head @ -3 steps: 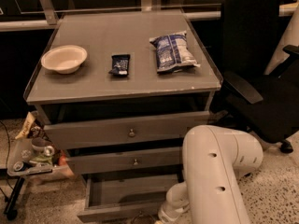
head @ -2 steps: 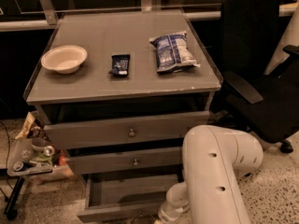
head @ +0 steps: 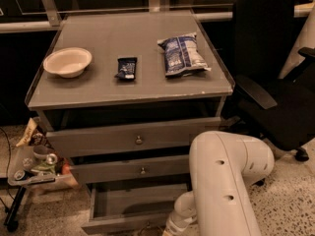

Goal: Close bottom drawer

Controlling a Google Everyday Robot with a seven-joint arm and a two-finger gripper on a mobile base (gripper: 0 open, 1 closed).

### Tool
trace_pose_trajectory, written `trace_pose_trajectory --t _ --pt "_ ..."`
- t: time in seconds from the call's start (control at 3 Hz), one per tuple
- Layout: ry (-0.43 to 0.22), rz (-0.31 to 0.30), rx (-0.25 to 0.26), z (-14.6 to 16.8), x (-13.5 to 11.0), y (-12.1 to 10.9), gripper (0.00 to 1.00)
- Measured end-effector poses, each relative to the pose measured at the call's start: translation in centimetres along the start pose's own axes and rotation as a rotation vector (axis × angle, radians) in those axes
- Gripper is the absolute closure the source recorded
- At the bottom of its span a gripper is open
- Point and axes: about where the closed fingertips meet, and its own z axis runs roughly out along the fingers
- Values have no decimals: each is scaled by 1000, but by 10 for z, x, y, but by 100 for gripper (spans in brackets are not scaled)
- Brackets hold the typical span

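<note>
Gripper: out of frame, below the bottom edge; can't tell its opening or whether it holds anything. Only the wrist (head: 178, 219) shows, dropping out of view just right of the bottom drawer's front panel; contact with the panel, can't say.

Diff vs 1.0 s and 0.7 s ago: the arm has shifted slightly left. Drawer and tabletop items are all in the same spots.

Bottom drawer (head: 130, 201) is pulled out, tray interior visible and bare. Its front panel sits at the bottom edge, partly cropped, and the right end is hidden behind the arm. A small dark bit shows at the panel's lower edge near the wrist; possibly hardware, too murky to call.

Arm (head: 224, 181): big white link fills the lower right and bends at a rounded elbow beside the cabinet's right side, then runs down and left toward the drawer front.

Above: middle drawer (head: 113, 171) and top drawer (head: 108, 140), both with small round knobs, fronts slightly proud of the frame. On the cabinet top (head: 98, 90), left to right: pale bowl (head: 67, 61), dark snack packet (head: 126, 68), blue chip bag (head: 182, 54), each apart from the others. Black office chair (head: 275, 82) to the right, cluttered small stand (head: 32, 168) at the left.
</note>
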Motion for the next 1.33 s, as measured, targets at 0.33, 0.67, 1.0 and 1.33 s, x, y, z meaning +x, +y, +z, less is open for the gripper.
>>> trace_pose_trajectory --t 0.33,0.67,1.0,1.33 --pt "-26 16 54 1 -7 -23 88" --pt "-48 25 104 1 -14 -44 100" --pt "-48 25 104 0 -14 -44 100" --pt "-56 20 129 -1 -20 -56 100"
